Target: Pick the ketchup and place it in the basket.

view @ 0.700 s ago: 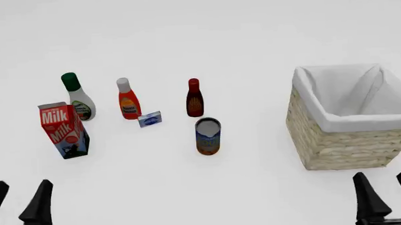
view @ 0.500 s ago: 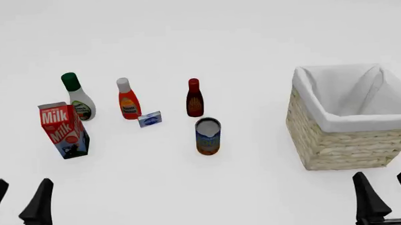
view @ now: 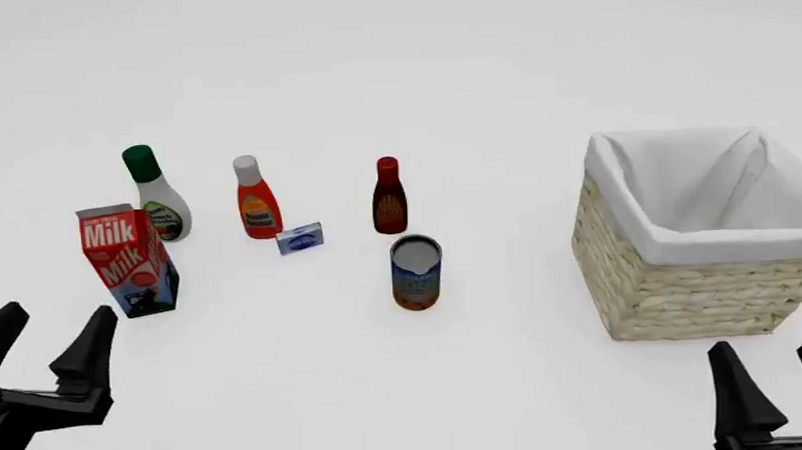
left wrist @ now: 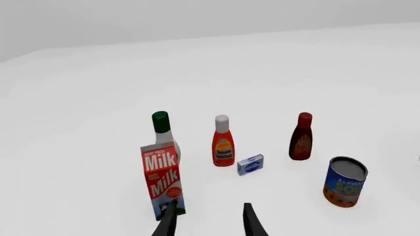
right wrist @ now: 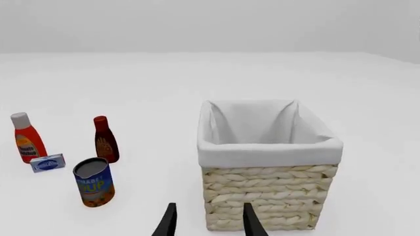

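Two pincers released, neither grasping. Ketchup (view: 256,202) upright on desk, long axis vertical, ahead and right of left pincer (view: 45,349), beyond milk carton (view: 126,259). Nearer left than right pincer (view: 771,380). Basket (view: 690,280) far right.

Ketchup (view: 257,210): smooth red-orange plastic, faint sheen; grey-white plastic cap; paper-like yellow-white label.
Basket (view: 671,296): rough woven straw-coloured wicker; matt white cloth lining folded over the rim.
Can (view: 417,272): smooth metal-looking body with a printed blue and orange wrap; pale grey lid.
Carton (view: 127,259): matt printed card, red and blue.
Dark bottle (view: 389,196): glossy dark-red plastic, red cap.
White bottle (view: 155,194): smooth white plastic, green cap.
Table (view: 396,75): plain matt white.
Fingers (view: 85,358): matt black.
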Controlling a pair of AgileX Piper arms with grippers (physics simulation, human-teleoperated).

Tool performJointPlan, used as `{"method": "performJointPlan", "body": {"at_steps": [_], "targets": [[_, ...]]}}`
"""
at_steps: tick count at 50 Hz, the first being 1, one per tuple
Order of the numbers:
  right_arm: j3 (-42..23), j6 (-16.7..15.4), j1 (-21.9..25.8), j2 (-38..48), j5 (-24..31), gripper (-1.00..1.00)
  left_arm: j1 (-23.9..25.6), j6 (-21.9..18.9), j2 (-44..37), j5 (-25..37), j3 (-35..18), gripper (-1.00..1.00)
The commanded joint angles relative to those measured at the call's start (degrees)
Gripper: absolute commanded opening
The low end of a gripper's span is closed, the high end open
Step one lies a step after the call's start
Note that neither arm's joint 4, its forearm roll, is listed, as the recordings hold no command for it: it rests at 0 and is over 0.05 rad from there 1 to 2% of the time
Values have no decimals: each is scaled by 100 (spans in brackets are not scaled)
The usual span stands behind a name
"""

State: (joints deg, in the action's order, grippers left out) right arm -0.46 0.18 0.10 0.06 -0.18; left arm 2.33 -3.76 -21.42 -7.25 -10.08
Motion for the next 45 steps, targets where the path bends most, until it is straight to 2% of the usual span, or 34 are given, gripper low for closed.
{"method": "performJointPlan", "body": {"at_steps": [1,8,11,16,25,45], "targets": [[-4,-2,-7,-2,-14,100,189,8,-739,-45,-480,100],[-1,-22,-9,-3,-34,100,369,-24,-1172,-110,-766,100],[0,-33,-8,-3,-36,100,481,197,-1440,-104,-947,100],[-3,-60,3,-3,-30,100,486,265,-1704,-169,-1084,100],[-20,-68,11,-3,-20,100,441,49,-2154,-363,-1369,100],[-24,-127,-22,-3,-26,100,554,49,-3294,-564,-2080,100]]}}
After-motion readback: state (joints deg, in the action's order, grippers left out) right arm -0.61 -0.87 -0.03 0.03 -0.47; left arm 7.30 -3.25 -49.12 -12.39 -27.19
